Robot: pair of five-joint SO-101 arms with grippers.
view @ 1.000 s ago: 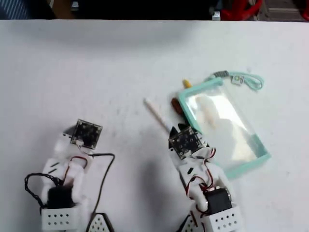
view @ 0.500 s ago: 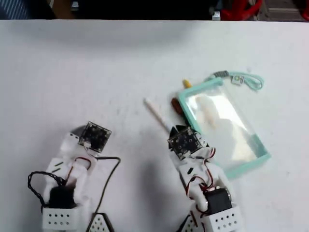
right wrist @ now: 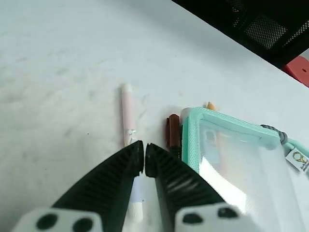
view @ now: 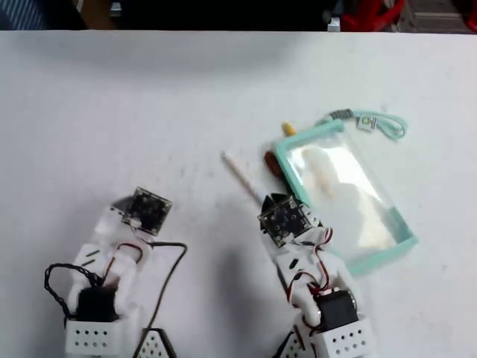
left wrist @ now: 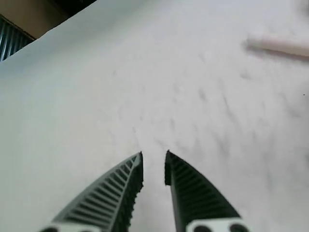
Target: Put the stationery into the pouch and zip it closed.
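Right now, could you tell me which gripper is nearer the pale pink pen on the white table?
Right. The right gripper hangs directly over the pale pink pen; the left gripper is over bare table, well off to the pen's side.

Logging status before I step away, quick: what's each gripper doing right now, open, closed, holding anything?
Left gripper: slightly open, empty, above bare table.
Right gripper: shut, empty, over the pink pen.
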